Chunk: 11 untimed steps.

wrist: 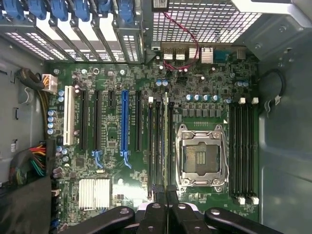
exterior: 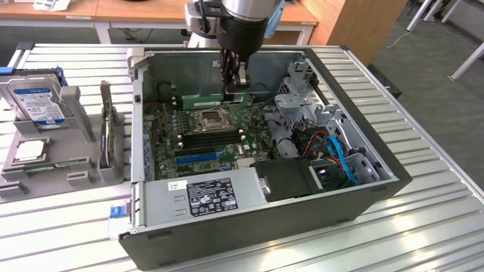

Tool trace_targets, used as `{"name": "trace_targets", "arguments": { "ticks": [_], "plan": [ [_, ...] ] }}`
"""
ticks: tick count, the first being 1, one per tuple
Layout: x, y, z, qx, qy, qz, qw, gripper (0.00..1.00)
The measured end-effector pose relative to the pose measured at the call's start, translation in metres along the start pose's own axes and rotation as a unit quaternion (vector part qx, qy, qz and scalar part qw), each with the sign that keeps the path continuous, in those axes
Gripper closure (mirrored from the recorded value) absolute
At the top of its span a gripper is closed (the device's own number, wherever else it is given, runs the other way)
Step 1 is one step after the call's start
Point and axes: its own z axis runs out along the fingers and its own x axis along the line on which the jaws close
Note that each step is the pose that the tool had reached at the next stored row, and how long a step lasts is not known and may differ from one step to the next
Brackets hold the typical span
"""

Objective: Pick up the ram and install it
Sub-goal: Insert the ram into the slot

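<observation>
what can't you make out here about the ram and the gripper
- Exterior view: whether the ram touches the motherboard; the angle hides any gap under it.
- Wrist view: the ram's chips and label; it is seen edge-on.
- Wrist view: the gripper body, cut off by the picture's edge.
- Exterior view: power supply label print, too small.

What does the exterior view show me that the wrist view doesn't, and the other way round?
The exterior view adds the surroundings: a hard drive and a processor chip in grey holders on the exterior view's left, the slatted table, and the power supply at the case's near side. The wrist view adds the rear ports and the perforated grille behind them. Both share the gripper shut on the ram, the processor socket beside it, and the black memory slots.
</observation>
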Motion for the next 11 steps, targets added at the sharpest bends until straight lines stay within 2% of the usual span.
{"name": "trace_targets", "arguments": {
  "ticks": [11],
  "plan": [
    [0.0002, -0.0004, 0.0083, 0.0, 0.0, 0.0, 1.0, 0.88]
  ]
}}
